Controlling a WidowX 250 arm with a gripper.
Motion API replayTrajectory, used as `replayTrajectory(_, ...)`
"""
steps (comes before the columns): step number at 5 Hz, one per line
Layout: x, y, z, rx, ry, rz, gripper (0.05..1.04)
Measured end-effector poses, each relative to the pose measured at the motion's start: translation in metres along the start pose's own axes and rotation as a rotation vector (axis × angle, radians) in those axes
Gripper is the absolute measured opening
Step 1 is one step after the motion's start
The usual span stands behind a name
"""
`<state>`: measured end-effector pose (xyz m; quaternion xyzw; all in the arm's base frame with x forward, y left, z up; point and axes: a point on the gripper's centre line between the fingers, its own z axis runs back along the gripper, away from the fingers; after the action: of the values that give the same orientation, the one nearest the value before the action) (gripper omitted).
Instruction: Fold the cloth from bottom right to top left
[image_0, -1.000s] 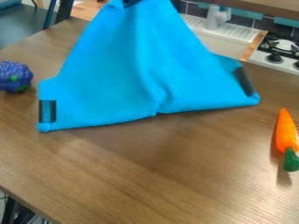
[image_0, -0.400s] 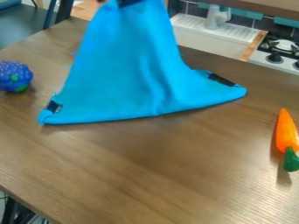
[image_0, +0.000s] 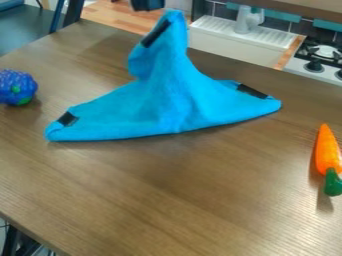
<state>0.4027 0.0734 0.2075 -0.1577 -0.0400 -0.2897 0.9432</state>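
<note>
Blue cloth (image_0: 167, 102) on the wooden table (image_0: 200, 200), middle to upper part of the view, lower edge lying on the wood, upper part rising to a narrow peak. We'd call it light and soft, limp enough to slump or crease by its own weight, not very slippery, nothing to break. For another hold, we'd pinch the peak near its dark patch (image_0: 155, 34), both layers if they part, and lay it down toward the top left. Pulling hard could drag the whole cloth. Gripper (image_0: 147, 5) is at the top edge, just beside the peak, mostly cut off; we can't tell if it is open or closed, or if it touches the cloth. The cloth's far side and the layers inside the folds are hidden, so we can't say which corners meet.
</note>
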Motion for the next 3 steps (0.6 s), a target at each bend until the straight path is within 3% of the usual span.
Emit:
replayTrajectory(1,-0.002,0.002,-0.007,-0.011,0.007,0.013,0.999)
replayTrajectory(2,-0.004,-0.011,0.004,0.016,-0.032,0.006,0.999)
replayTrajectory(3,-0.015,-0.053,0.023,0.086,-0.062,-0.036,0.999)
